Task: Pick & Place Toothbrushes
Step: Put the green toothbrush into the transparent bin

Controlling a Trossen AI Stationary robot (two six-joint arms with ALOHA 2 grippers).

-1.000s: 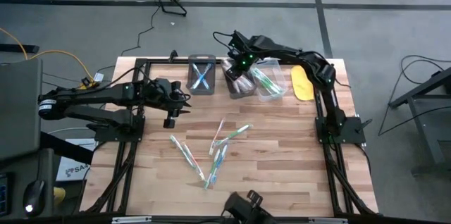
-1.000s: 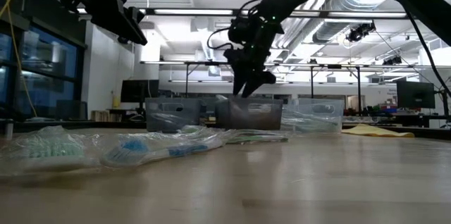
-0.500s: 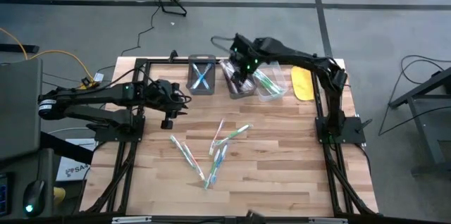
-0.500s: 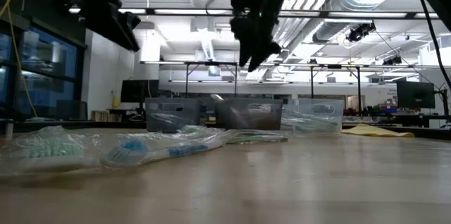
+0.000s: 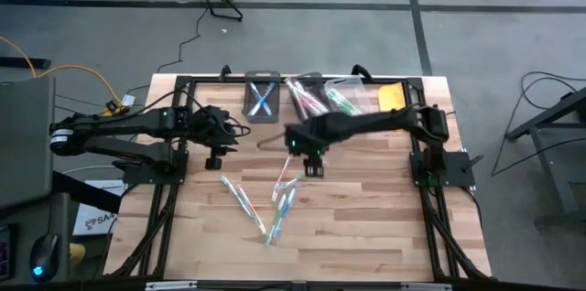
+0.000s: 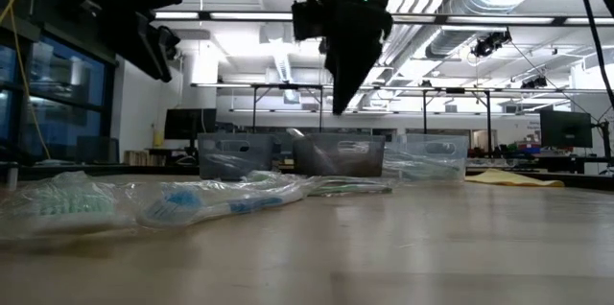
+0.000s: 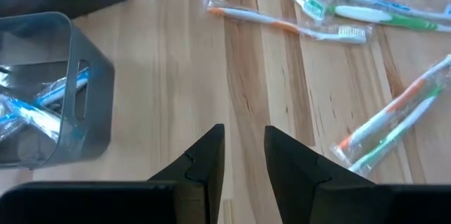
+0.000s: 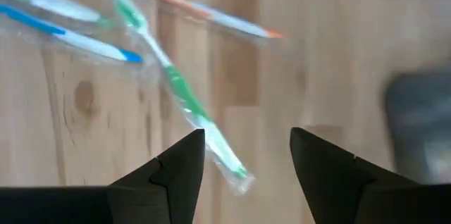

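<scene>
With its fingers spread and nothing between them, the right gripper (image 8: 246, 157) hangs over the middle of the table (image 5: 385, 236), and I read it as coming in for a pick. Directly ahead of it lies a green brush (image 8: 180, 94) in a clear wrapper, its long axis running at a slant away from the gripper, with the near end of the wrapper just short of the gap between the fingers. A blue brush (image 8: 77, 37) and an orange one (image 8: 211, 18) lie beyond, apart from the green one's near end.

From above, the right gripper (image 5: 309, 156) sits at the back edge of the loose pile (image 5: 275, 201), which spreads from it toward the table's front. So this arm is the nearer one for the top of the pile.

My left gripper (image 7: 243, 157) waits beside the blue-brush bin (image 7: 49, 90), fingers only narrowly apart, holding nothing. It hangs off to the left of the pile, (image 5: 217, 149) in the overhead view.

Three bins (image 5: 302, 99) at the back already hold sorted brushes.

I would turn the wrist so the fingers straddle the green handle across its length before closing.
</scene>
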